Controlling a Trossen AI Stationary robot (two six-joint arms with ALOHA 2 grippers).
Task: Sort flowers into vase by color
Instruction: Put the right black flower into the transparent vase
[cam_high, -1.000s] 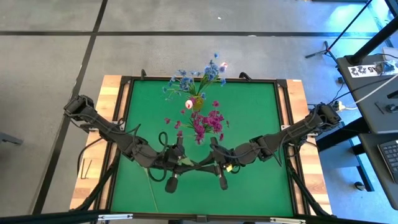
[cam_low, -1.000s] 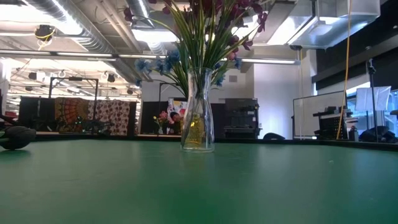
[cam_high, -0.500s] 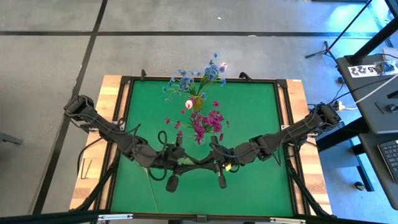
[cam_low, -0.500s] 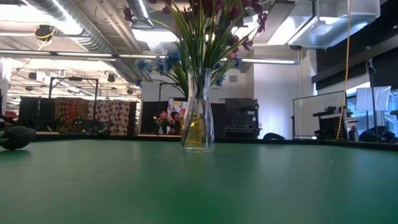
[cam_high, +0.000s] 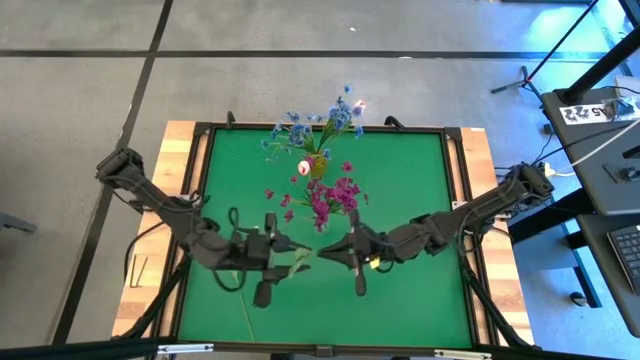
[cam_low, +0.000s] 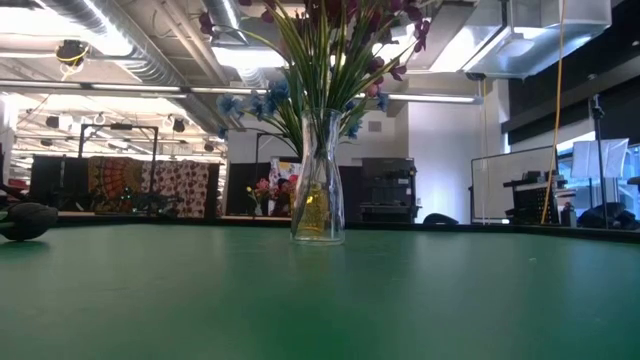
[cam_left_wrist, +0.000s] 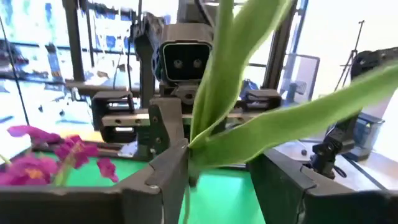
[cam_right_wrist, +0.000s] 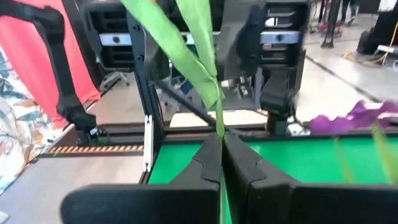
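A clear glass vase (cam_high: 317, 165) (cam_low: 318, 190) stands toward the table's far edge, holding magenta flowers, with blue flowers (cam_high: 312, 128) in a yellow vase behind it. Over the middle of the table my two grippers face each other around one green stem with long leaves (cam_high: 298, 260) (cam_left_wrist: 249, 124); its bloom does not show. My right gripper (cam_high: 323, 252) (cam_right_wrist: 222, 142) is shut on this stem. My left gripper (cam_high: 291, 248) (cam_left_wrist: 221, 155) is open, one finger on either side of the leaves. Whether a leaf rests against a finger I cannot tell. My right gripper pinches the green stem (cam_right_wrist: 219, 127) between its two fingers, just under the point where the long leaves branch off. The fingers come level from the table's right side and lie across the stem. The stem stands roughly upright, clear of the table, leaves rising above the fingers.
The green mat (cam_high: 400, 180) lies inside a black frame on a wooden table. A dark rounded object (cam_low: 25, 220) sits at the mat's edge in the low view. The magenta flowers lean toward the grippers from the vase. A thin pale line (cam_high: 243, 305) runs toward the near edge.
My left gripper has opened, letting go of the stem, and has drawn back a little toward the table's left edge and upward. My right gripper has shut on the stem, which stays held between the two arms above the mat.
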